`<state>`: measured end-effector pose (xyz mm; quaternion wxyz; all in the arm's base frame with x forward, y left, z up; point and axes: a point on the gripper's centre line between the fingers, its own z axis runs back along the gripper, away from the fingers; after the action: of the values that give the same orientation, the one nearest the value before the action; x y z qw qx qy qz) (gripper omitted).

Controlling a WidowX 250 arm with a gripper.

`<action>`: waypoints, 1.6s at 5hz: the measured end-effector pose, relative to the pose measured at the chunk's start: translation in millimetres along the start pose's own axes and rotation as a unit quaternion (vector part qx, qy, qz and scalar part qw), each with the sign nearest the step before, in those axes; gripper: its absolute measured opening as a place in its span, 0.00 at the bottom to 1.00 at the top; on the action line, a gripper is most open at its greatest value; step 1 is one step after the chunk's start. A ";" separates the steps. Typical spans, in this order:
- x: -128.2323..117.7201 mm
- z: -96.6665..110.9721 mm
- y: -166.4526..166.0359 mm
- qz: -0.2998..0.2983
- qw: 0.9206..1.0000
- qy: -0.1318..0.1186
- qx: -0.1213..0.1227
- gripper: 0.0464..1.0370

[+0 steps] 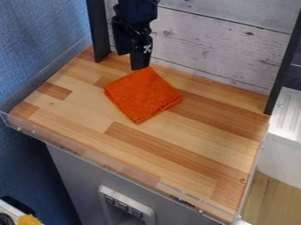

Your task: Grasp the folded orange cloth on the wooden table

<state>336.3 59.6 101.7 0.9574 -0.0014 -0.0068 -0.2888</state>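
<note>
Clear rim (117, 170) edges the counter (194, 149); an open gripper (131, 61) hangs by the orange cloth (142, 94).

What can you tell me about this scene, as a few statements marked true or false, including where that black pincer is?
1. An orange cloth lies on the wooden tabletop. True.
2. The black pincer is over the tabletop's front right corner. False: it is by the cloth's far corner, towards the back.
3. The boards behind the tabletop are pale, with dark marks. True.
4. The cloth is draped over the tabletop's front edge. False: it lies wholly on top, well back from that edge.
5. The surface to the left of the tabletop is blue. True.
</note>
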 end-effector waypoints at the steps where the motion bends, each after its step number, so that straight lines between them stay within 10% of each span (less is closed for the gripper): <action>1: 3.9 -1.8 2.0 -0.005 1.000 0.003 -0.006 0.91; 4: 19.1 -25.8 -4.8 -0.009 1.000 0.008 -0.010 0.11; 8: 18.4 -71.7 -8.3 -0.005 1.000 0.017 0.002 0.01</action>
<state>347.9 42.0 30.2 0.9559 0.0060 0.0092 -0.2935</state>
